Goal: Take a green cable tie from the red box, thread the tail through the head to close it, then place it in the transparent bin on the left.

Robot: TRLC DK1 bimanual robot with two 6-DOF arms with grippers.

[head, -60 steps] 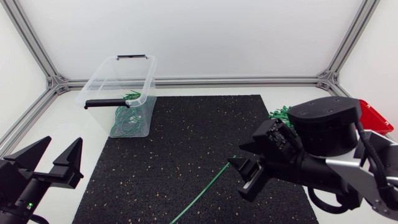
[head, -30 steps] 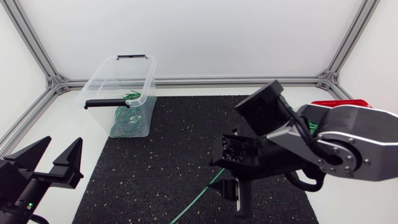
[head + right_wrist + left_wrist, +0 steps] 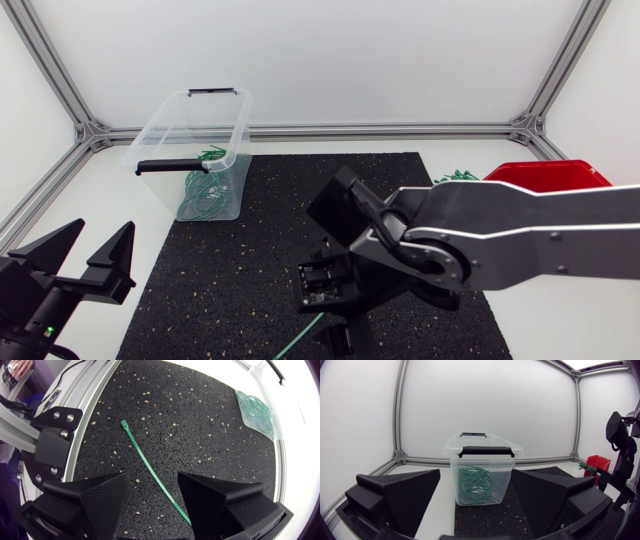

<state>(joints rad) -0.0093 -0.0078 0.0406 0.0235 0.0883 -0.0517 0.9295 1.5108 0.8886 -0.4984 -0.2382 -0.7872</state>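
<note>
1. Jaws of the right arm are seen spread apart and released. Nothing is gripped between the two broad, matte black wedge-shaped fingers.
2. A single green cable tie is found lying flat and unthreaded on the mat, just under the right jaws. It is a thin, smooth plastic strip with a small square head at the end farther from the jaws. Its tail is seen running in between the open fingers, touched by neither.
3. In the head view only a short length of that tie is shown, beside the right arm's black wrist.
4. The tie is carried by a black, coarse-grained rubber mat flecked with pale specks, which is laid on the white surface.
5. At the mat's far left corner the transparent bin is placed upright. It is a clear plastic tub with rounded corners and two black handles, and a tangle of looped green ties is held in it.
6. The glossy red box is set off the mat's far right corner, with a loose bunch of green ties just beside it.
7. The left jaws are held released and unloaded near the surface's near left edge, with their textured fingers pointed toward the bin.
</note>
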